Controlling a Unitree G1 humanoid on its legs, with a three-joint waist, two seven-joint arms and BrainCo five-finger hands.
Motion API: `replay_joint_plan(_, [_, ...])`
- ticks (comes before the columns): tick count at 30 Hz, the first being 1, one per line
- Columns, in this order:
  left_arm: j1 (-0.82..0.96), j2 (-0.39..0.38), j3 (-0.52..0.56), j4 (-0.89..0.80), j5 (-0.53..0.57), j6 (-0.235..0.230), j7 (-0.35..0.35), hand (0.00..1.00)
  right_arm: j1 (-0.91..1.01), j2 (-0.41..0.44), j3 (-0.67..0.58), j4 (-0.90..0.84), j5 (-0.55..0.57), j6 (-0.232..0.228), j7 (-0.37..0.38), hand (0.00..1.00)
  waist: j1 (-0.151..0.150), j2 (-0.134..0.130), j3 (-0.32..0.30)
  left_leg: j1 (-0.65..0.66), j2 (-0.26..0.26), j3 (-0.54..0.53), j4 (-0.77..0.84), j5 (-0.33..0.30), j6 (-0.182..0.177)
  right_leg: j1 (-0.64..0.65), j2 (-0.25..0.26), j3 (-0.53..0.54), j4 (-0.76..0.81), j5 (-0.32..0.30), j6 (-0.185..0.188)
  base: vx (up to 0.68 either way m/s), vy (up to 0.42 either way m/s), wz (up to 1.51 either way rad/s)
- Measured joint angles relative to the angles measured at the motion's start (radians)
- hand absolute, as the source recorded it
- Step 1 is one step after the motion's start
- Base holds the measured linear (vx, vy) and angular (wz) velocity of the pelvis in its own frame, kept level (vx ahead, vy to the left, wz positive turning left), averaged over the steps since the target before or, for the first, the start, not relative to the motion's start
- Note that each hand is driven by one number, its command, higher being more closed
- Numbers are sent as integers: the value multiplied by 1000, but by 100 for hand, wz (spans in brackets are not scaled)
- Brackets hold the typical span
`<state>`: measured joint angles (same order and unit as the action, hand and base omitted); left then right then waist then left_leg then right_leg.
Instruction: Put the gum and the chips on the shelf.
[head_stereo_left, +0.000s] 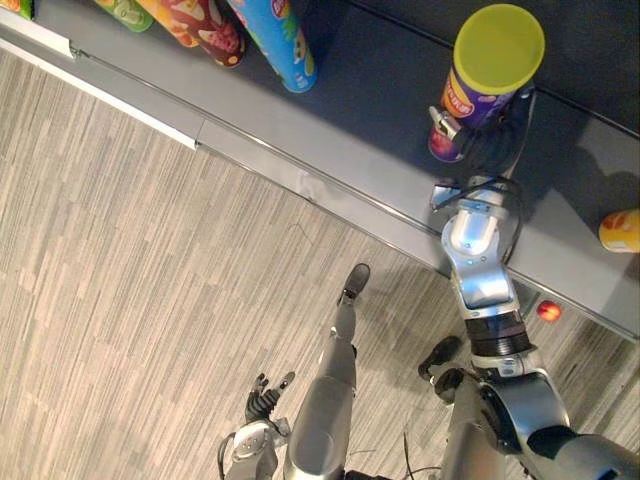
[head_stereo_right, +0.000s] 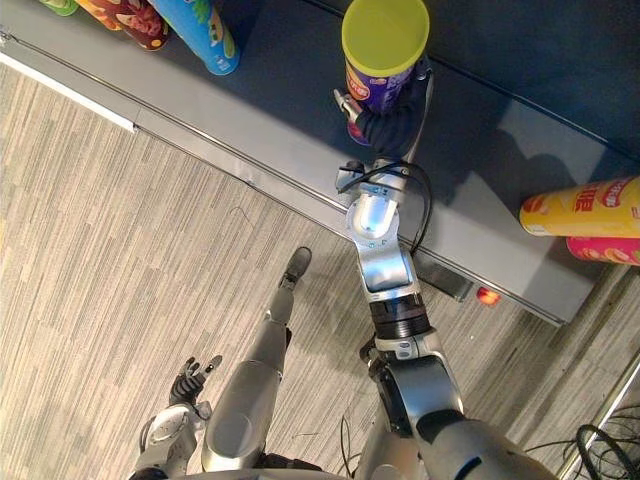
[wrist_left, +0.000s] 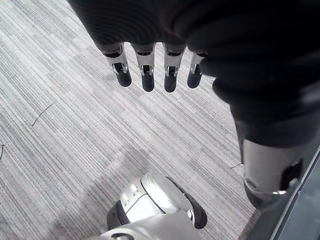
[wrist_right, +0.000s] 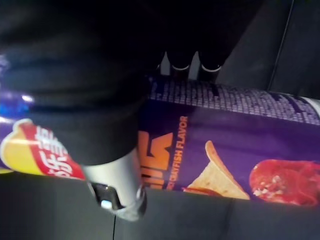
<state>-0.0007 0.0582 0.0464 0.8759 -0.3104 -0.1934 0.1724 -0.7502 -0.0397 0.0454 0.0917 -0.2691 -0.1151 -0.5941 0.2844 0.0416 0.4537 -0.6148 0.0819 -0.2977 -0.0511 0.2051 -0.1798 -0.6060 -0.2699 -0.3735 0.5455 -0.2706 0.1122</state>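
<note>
Left eye view is showing you the right hand (head_stereo_right: 388, 128) reaching over the grey shelf (head_stereo_left: 380, 130) in the upper right of the frame, where it is clasping the purple chips can (head_stereo_left: 485, 75) with the yellow lid. In the right wrist view the thumb is curling across the can's printed side while the fingers (wrist_right: 176, 64) are wrapping round its far side, so you are gripping it firmly. The can is standing nearly upright with its base down at the shelf surface, though I cannot tell whether it is resting there or hanging just above. The left hand (head_stereo_left: 265, 395) is hanging low over the floor (wrist_left: 60, 130) at the lower left, its fingers straight and loosely spread, carrying nothing. If you are letting go now, the main risk I am judging is a topple: the can is tall and narrow, and a release while it is leaning or off the surface could tip it toward the front edge. The thumb could also be dragging it over as you pull back. The blue can (head_stereo_left: 280, 40) at the upper left and the orange can (head_stereo_left: 620, 230) at the right edge are lying well apart from it.
</note>
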Motion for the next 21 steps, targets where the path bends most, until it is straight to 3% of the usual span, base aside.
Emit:
replay_joint_plan(13, [6,-1,4,-13,-2,0,1,0,21,9,8,-1,11,0,10,100,-10,-1,-3,-36,-6,13,20,-3,12,-40,-11,11,23,-2,3,-14,-7,0])
replay_joint_plan(21, [4,-3,11,-31,-3,-3,1,0,37,-4,58,34,-43,-2,14,100,-15,-1,-3,-63,-16,13,19,14,21,-76,-27,12,52,-1,1,-4,-10,3])
